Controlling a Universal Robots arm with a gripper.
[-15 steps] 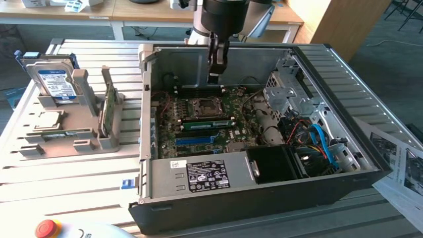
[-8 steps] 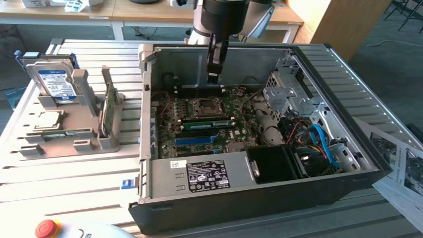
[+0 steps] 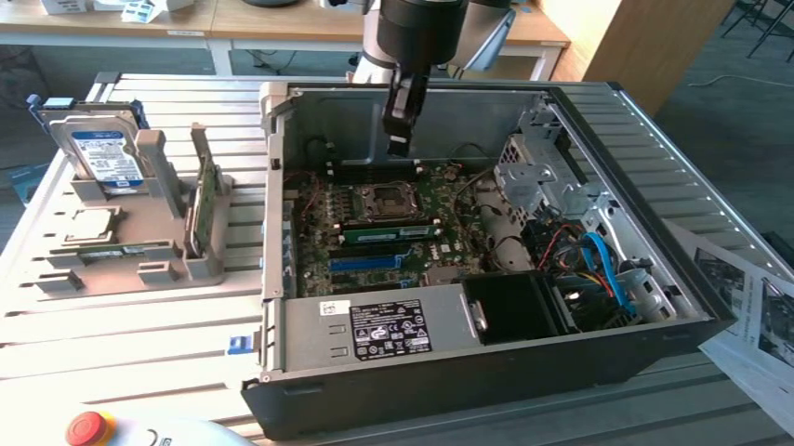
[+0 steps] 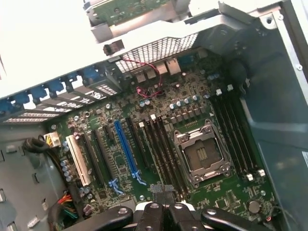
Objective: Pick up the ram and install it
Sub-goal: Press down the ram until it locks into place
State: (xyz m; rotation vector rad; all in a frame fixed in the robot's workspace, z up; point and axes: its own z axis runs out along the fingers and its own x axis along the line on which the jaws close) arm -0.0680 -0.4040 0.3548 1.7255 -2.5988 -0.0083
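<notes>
Claw [image 3: 397, 147] is hanging inside the open case [image 3: 275, 195], up near the back wall above the board, fingers pressed together with nothing visibly between them. From the wrist view the claw [image 4: 161, 193] is poised over the end of the black slots [image 4: 163, 149] beside the socket [image 4: 201, 155]. In the exterior view there's a green stick I take for the ram [image 3: 387, 233], lying along those slots just beside the socket [image 3: 378, 200], on the side nearer the blue slot [image 3: 366, 263]. It's well below the fingertips, not touching them. Whether it's pushed fully home and latched, I can't tell from here. Over on the rack [image 3: 162, 265], at the exterior view's left, the drive [image 3: 102, 153] and the broader card [image 3: 199, 209] stand upright, well out of the action. Now the worries. If that stick is only resting in its slot, one end could sit high, and any push off its centre line would tilt it and strain the slot clips. The open socket is right alongside, so a sideways drift of the claw could land on its exposed contacts. It's also tight in there. The back wall is close by the arm, so a careless swing risks a knock against the sheet metal.
</notes>
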